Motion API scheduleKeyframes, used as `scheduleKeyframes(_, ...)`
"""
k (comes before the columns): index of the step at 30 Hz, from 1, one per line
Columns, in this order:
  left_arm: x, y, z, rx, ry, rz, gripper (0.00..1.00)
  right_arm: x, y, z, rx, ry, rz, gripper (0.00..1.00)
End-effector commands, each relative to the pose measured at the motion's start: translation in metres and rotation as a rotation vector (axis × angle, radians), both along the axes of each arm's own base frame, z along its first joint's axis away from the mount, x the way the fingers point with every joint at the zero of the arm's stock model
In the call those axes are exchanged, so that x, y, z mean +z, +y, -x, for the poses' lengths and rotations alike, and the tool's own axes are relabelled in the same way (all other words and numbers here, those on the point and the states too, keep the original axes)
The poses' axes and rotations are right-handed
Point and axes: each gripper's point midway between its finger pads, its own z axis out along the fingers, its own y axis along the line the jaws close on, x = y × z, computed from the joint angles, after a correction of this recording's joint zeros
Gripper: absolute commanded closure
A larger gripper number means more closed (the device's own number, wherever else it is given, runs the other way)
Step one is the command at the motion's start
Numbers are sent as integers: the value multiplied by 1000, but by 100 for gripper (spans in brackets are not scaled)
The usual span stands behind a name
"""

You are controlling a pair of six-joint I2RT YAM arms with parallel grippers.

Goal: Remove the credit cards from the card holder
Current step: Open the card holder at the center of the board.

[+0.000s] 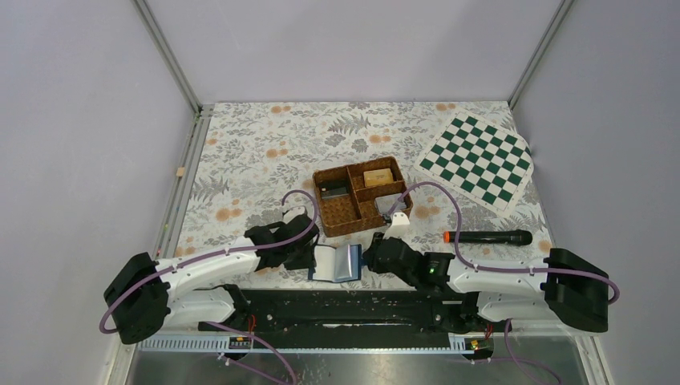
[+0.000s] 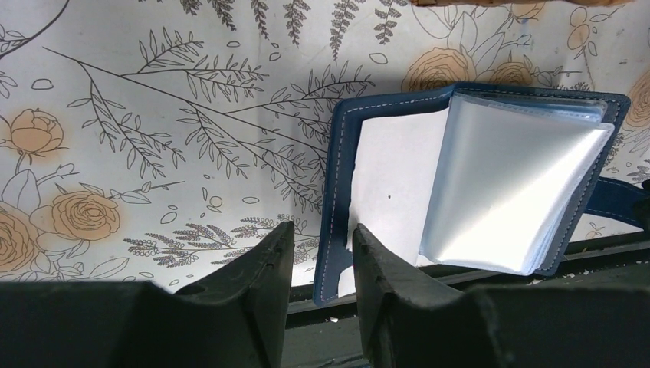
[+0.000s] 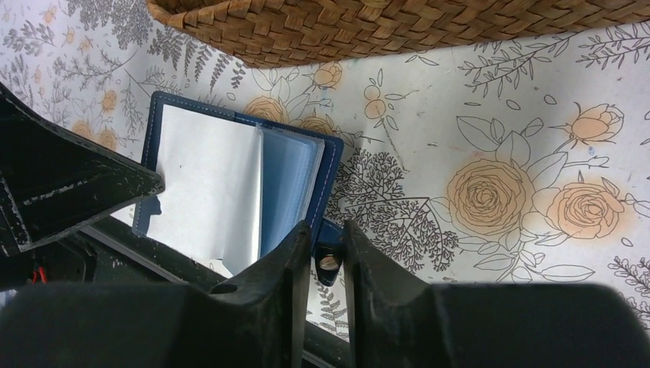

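Right wrist view: my right claw (image 3: pixel 326 226) brackets the snap tab (image 3: pixel 329 263) of the wallet (image 3: pixel 203 184), clamped or not I cannot tell, my left claw (image 2: pixel 323 228) gaping astride its cover; any slack could fold it shut.

Seeing a brown wicker tray (image 1: pixel 337 215) sitting mid-table on the floral tablecloth (image 1: pixel 257 160). Noticing a green checkerboard mat (image 1: pixel 476 161) lying far right, a black orange-tipped marker (image 1: pixel 487 237) nearer.

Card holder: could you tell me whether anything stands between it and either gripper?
Nothing visible does. The card holder lies open, its cover edge within the left gripper's jaws and its snap tab within the right gripper's.
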Motion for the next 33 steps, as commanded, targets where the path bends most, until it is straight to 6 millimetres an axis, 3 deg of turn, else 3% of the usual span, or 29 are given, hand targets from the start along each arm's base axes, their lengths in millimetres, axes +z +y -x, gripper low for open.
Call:
scheduleKeyframes(1,5,-5,-6,4,-26,17,66,10,4,-2,-8,-8,-50,70)
scheduleKeyframes(5,1,-5,-4,2,-18,18,66,16,4,-2,-9,-13,-65,71)
scheduleKeyframes(10,-8,-2,0,1,0,9,65,16,8,3,5,21,-60,51)
scheduleKeyframes(12,-12,-1,2,4,8,13,65,22,10,7,18,37,-84,48)
scheduleKeyframes(17,-17,0,7,5,23,18,65,56,7,8,29,-2,-174,57)
scheduleKeyframes(22,-18,-4,8,1,22,49,65,75,15,13,60,-2,-235,61)
scheduleKeyframes(25,-17,-5,8,1,20,63,65,79,26,16,100,14,-256,65)
scheduleKeyframes(28,-16,-7,8,-2,18,71,65,73,37,21,138,50,-228,53)
scheduleKeyframes(30,-17,-6,9,-2,20,70,65,69,43,23,149,75,-227,51)
scheduleKeyframes(33,-19,-5,10,-1,26,67,65,72,52,26,175,75,-269,64)
